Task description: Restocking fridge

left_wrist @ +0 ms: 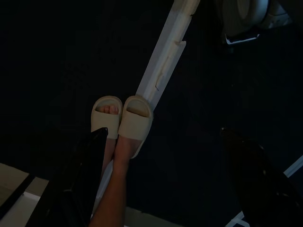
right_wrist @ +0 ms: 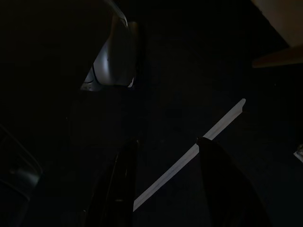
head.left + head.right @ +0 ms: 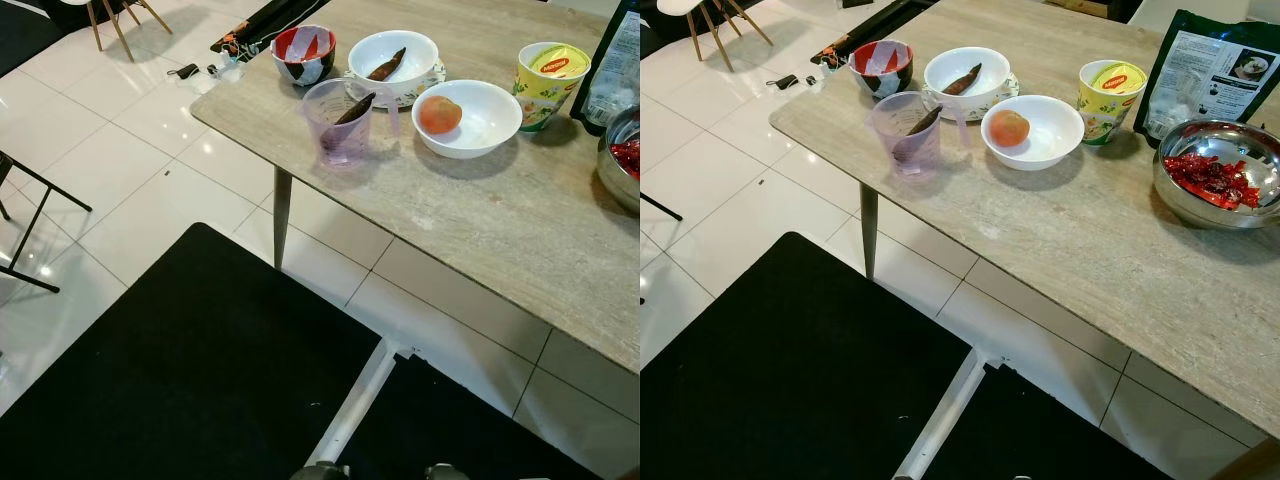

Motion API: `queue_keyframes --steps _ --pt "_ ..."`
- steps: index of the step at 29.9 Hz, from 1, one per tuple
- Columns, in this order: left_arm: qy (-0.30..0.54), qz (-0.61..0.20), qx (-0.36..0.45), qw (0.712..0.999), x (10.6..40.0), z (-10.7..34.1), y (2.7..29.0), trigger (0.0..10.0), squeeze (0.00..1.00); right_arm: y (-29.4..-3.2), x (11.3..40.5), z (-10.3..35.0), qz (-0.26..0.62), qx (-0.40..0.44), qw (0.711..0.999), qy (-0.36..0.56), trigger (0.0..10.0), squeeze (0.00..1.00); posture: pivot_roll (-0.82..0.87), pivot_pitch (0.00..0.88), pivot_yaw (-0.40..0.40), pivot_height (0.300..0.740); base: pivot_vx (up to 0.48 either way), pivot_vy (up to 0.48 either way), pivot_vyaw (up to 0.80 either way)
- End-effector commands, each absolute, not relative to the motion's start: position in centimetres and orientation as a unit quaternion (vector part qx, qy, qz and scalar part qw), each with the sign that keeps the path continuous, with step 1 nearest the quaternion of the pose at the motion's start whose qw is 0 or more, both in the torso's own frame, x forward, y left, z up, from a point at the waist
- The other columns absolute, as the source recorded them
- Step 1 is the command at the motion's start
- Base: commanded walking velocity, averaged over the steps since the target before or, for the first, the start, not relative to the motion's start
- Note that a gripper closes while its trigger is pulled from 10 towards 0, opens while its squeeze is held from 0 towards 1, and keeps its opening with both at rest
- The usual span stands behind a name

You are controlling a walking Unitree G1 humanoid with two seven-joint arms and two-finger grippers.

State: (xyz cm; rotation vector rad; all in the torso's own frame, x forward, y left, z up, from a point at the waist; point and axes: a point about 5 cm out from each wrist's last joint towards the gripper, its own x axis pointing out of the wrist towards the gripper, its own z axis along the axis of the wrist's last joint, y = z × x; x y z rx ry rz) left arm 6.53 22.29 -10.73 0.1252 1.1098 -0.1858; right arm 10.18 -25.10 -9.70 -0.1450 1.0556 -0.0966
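Note:
A stone-top table (image 3: 1110, 260) carries the food. A tomato (image 3: 1009, 127) lies in a white bowl (image 3: 1050, 140). A clear measuring cup (image 3: 908, 132) and a second white bowl (image 3: 965, 70) each hold a dark brown piece. Beside them stand a red-and-black bowl (image 3: 881, 64), a yellow noodle cup (image 3: 1111, 99), a dark bag (image 3: 1215, 75) and a steel bowl of red chillies (image 3: 1219, 175). Both arms hang idle over the dark mat. My left gripper (image 1: 165, 189) is open, and my right gripper (image 2: 168, 189) is open too, with nothing held.
A black floor mat (image 3: 180, 370) with a white seam (image 3: 355, 405) lies before the table on white tiles. A table leg (image 3: 282, 218) stands at the near corner. A person's feet in pale sandals (image 1: 123, 118) stand on the mat. Wooden chair legs (image 3: 115, 25) are far left.

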Motion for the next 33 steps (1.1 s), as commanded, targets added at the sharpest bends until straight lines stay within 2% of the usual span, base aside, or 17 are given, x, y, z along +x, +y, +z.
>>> queue_keyframes --steps 1,33 --pt "0.549 -0.082 0.066 0.829 4.66 -10.84 23.19 10.0 0.00 -24.74 8.67 -10.20 -0.051 -0.058 0.850 0.521 10.0 0.00 -0.01 0.306 0.132 0.740 0.000 0.000 0.00" --pt "0.553 -0.088 0.066 0.826 4.23 -11.01 22.64 10.0 0.00 -24.75 8.44 -10.19 -0.062 -0.053 0.854 0.513 10.0 0.00 -0.01 0.333 0.142 0.740 0.000 0.000 0.00"
